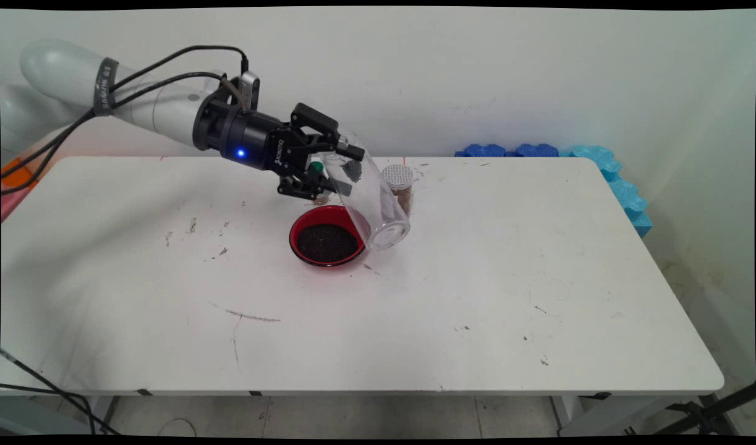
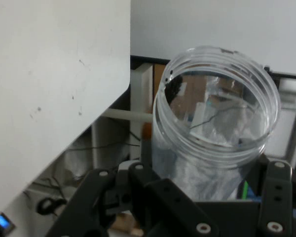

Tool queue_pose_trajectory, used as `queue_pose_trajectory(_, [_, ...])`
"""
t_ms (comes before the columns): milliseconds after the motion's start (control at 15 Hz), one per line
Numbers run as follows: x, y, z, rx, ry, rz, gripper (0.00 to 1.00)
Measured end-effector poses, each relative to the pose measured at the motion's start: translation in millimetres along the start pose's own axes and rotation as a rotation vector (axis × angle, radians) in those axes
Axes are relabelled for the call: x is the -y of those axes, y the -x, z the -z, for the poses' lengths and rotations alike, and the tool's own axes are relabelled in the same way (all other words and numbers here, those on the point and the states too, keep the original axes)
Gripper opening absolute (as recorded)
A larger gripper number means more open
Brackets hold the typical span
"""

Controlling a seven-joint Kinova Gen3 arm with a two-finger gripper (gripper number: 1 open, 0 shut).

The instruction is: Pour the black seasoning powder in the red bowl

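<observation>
You have the gripper (image 1: 337, 167) up above the middle of the desk (image 1: 476, 309), reaching in from the upper left with black cables (image 1: 161, 68) hanging off the arm. Its fingers (image 1: 347, 148) are pinching a clear plastic jar (image 1: 371, 198) near its upper end. The jar is tilted steeply: the gripped end sits high and toward the wall, the other end slopes down toward you and to the right, hanging just over the right rim of a red bowl (image 1: 326, 243). You cannot tell from the main view whether the jar's low end touches that rim.

The bowl stands on the desk directly below the gripper and holds a dark, granular fill. A dark smear clings to the inside of the jar near its upper end.

In the hand view the jar (image 2: 214, 128) shows an open, ribbed mouth with a dark fleck on its inner wall, and the gripper (image 2: 197, 197) linkage closes in on it from both sides.

Just behind the jar a small container (image 1: 399, 185) with a white perforated lid and brownish contents stands upright on the desk. Blue foam pieces (image 1: 600, 167) line the far right corner of the desk.
</observation>
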Motion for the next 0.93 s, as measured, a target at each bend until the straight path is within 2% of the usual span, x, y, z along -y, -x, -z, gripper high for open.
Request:
queue_pose_trajectory(133, [-3.2,1.1,0.5,-0.001,-0.007,-0.077,0.0])
queue_pose_trajectory(933, [-37.1,9.5,0.7,-0.023,-0.071,-0.688,0.0])
